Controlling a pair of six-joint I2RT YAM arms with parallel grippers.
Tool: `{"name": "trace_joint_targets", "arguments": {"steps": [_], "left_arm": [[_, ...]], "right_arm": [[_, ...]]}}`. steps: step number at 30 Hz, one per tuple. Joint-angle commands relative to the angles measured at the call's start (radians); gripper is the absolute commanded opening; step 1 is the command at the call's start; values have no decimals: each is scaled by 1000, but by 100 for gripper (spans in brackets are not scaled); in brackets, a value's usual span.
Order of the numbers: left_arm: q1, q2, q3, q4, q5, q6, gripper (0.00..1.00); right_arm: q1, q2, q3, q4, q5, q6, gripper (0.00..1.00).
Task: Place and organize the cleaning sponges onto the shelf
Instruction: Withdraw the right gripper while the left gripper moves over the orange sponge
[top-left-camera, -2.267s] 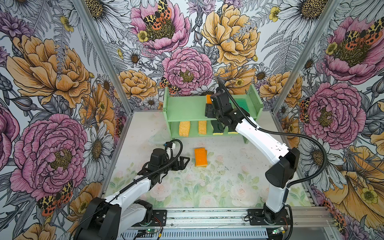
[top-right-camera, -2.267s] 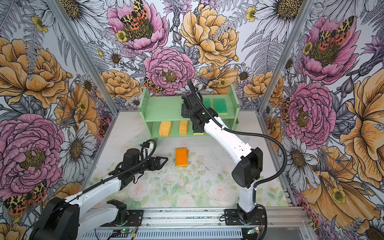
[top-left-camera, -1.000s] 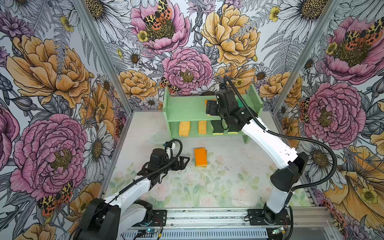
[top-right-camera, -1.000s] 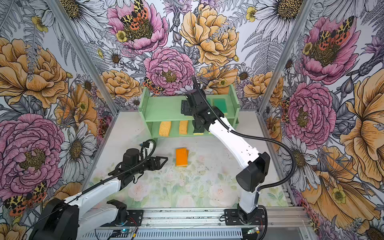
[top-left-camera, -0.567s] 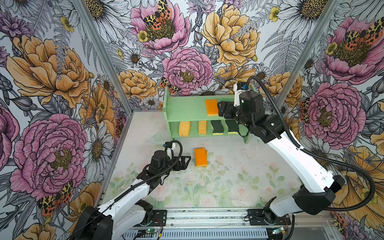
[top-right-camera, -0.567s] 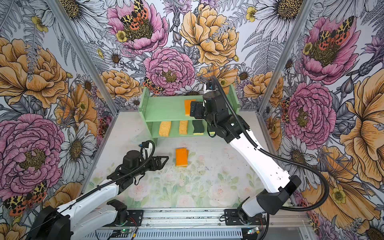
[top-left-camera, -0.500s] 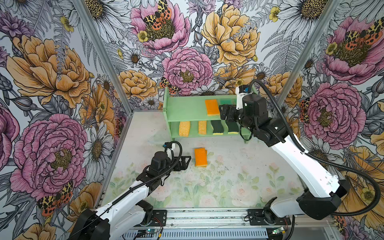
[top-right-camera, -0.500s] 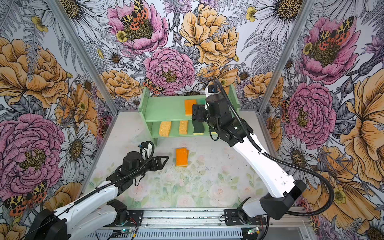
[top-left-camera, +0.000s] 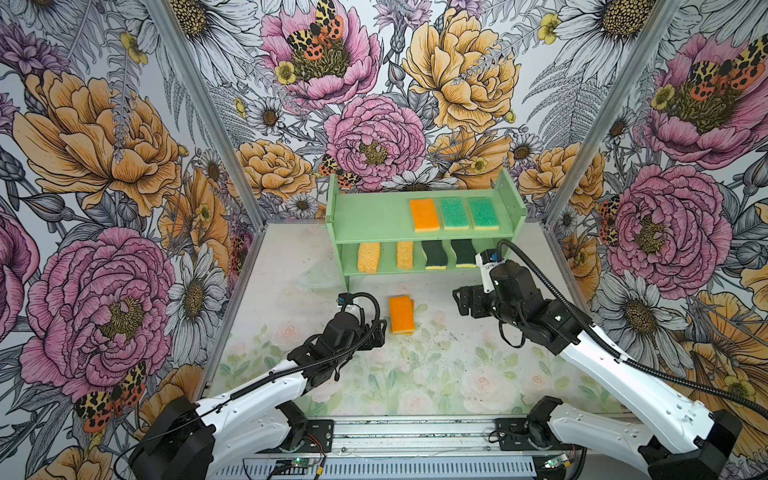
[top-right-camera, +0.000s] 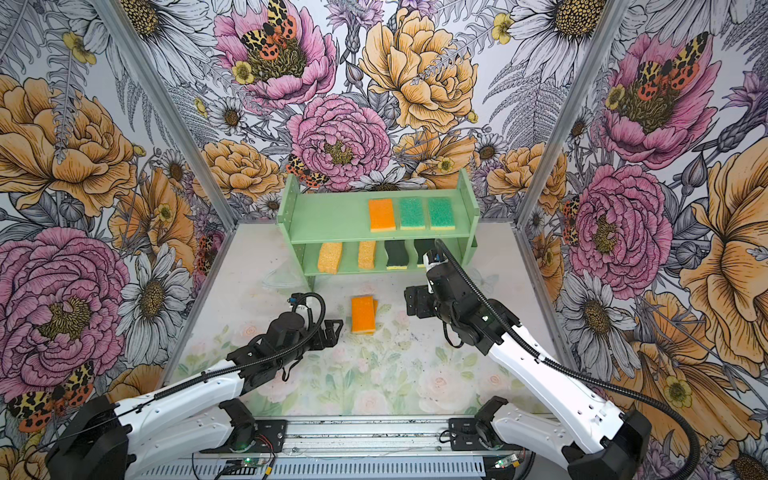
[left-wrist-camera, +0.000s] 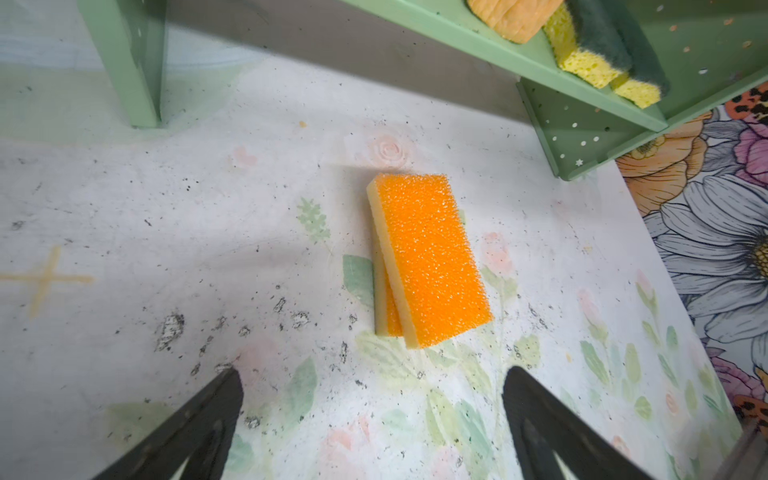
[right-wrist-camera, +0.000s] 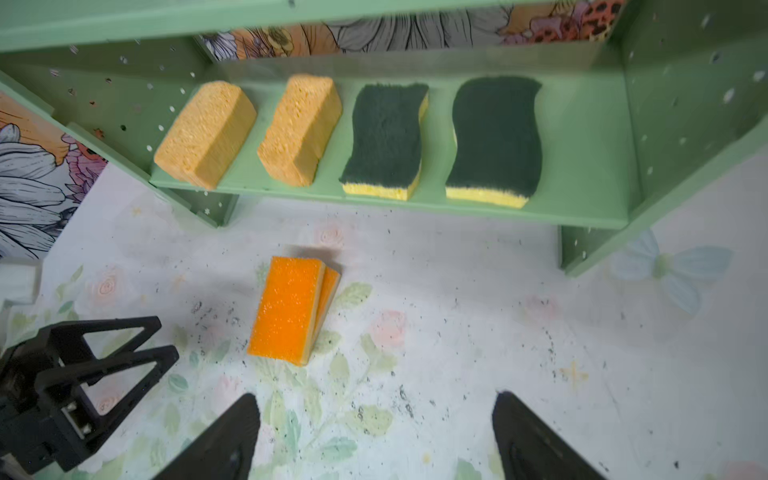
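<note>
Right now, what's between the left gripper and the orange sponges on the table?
Nothing but bare, speckled table. The left wrist view shows the open left gripper facing the two stacked orange sponges, with no other thing in the gap.

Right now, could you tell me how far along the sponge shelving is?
Done: seven sponges on the shelf: one orange sponge, two green ones on top; two yellow ones, two dark-green ones below. In hand: nothing; left gripper and right gripper open, empty. Left: two stacked orange sponges on the table.
</note>
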Motion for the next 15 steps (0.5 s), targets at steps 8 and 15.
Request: {"name": "trace_joint_targets", "arguments": {"steps": [8, 15], "left_arm": [[-48, 177, 155, -10, -89, -52, 99], [-119, 319, 267, -74, -156, -91, 99]], "right_arm": [[20, -132, -306, 90, 71, 164, 90], [18, -157, -352, 92, 121, 181, 91]]}}
